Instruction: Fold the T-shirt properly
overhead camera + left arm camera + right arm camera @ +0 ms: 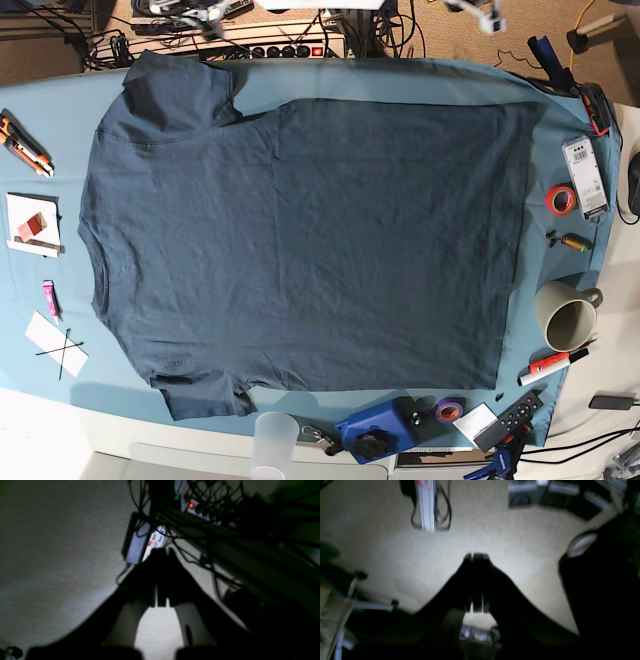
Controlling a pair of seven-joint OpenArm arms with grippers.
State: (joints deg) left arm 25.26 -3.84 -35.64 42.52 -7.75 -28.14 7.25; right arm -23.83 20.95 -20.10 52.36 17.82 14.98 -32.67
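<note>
- T-shirt [300, 240] lies spread flat on the table cloth [560, 120] in the base view, neck toward 9 o'clock, hem toward 3 o'clock, covering most of the table.
- One sleeve points to 11 o'clock, the other to 7 o'clock; the 7 o'clock sleeve looks slightly rumpled.
- Neither gripper can be made out in the base view; only blurred bits at the 12 o'clock edge, can't tell what they are.
- Left gripper [161, 552]: dark silhouette in its wrist view, jaws pressed together, nothing between them. It faces pale carpet [50, 542], not the shirt.
- Cable tangle [205, 510] at 1 o'clock in that view, a power strip [197, 507] with a red light in it; everything is dim and out of focus.
- Right gripper [476, 556]: jaws also pressed together, empty, over lit carpet. A white strip with cables [427, 505] sits at 11 o'clock, a dark bulk cut off at 3 o'clock is unidentifiable.
- Shirt shows in neither wrist view.
- Clutter rings the shirt without touching it: mug [568, 318] at 4 o'clock, red tape roll [560, 198] at 3 o'clock, clear cup [274, 440] at 6 o'clock, cut off by the frame edge.
</note>
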